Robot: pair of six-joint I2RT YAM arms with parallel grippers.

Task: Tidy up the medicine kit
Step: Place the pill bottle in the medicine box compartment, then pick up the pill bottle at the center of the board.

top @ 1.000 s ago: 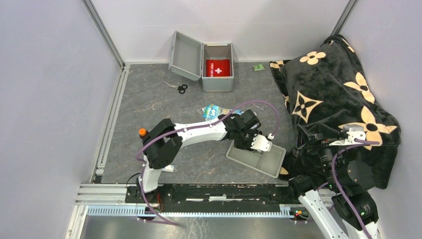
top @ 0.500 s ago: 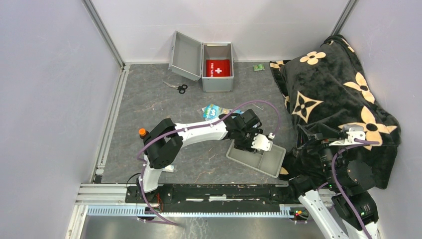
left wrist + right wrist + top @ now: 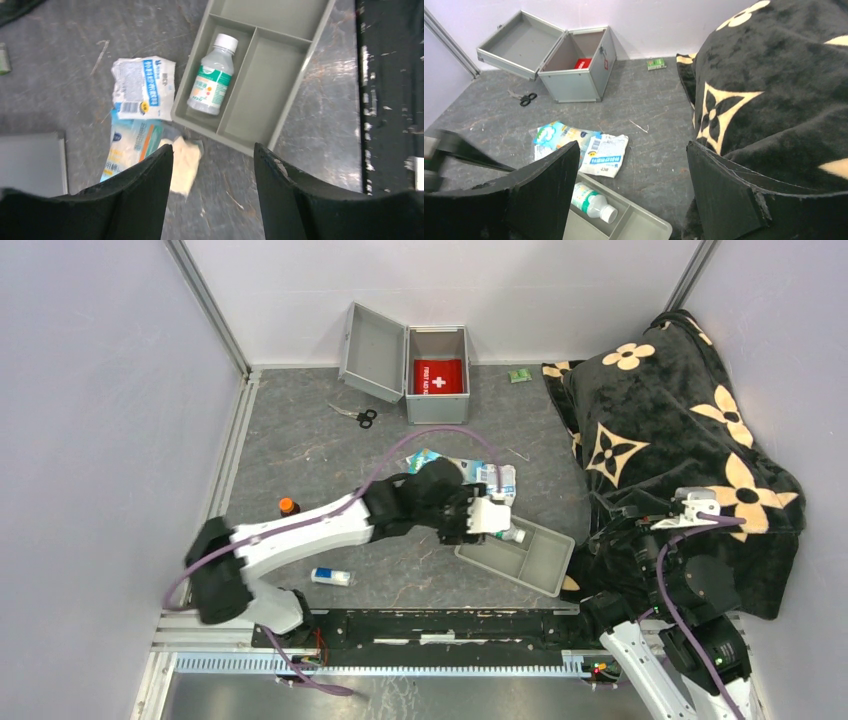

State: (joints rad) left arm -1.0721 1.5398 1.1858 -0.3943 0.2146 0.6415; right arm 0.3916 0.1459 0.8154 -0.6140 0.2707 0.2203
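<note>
Hanging above the edge of the grey tray nearest the packets, the left gripper is partly open with nothing between its fingers. A clear bottle with a white cap lies in the long compartment on that side. The medicine kit sits against the back wall, its lid swung open to the left, with scissors just beside it and bare table between it and the packets. The right gripper is spread and likewise empty, close to the black flowered blanket filling the right side. From the right wrist, the kit's wall hides most of the red pouch, and the tray is cut off at the bottom; the packet print is too small to read.
</note>
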